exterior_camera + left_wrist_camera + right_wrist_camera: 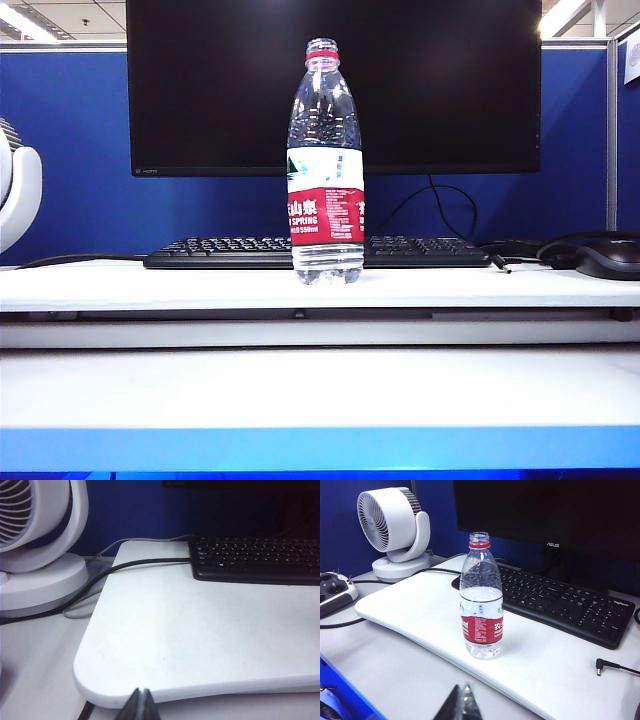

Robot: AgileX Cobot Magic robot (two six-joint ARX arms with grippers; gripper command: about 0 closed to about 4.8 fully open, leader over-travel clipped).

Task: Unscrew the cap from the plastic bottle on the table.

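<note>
Left pincer (pixel 142 705) is seen at the bottom edge of the left wrist view, tips pressed together, nothing held, just short of the rounded front edge of the worktop (pixel 200 645). Right pincer (pixel 461 702) is seen at the bottom edge of the right wrist view, tips likewise together & empty, well short of the bottle (pixel 481 597). Neither pincer is seen in the ext. view.

Bottle (pixel 325 165) stands upright at centre of the ext. view, on the raised white board of the worktop (pixel 150 285), clear of both pincers. No cap is seen on it: neck is open at the top, w/ only the thin red ring (pixel 479 544) around it. Where the cap lies can't be told.

Just behind the bottle a black keyboard (pixel 240 252) is laid across the board. Lower right in the right wrist view a loose black plug (pixel 601 664) lies on the board. A mouse (pixel 610 258) is seen at right of the ext. view. A white fan (pixel 395 530) stands upper left in the right wrist view. Farthest back, a dark monitor (pixel 430 90) fills the upper part of the ext. view.
</note>
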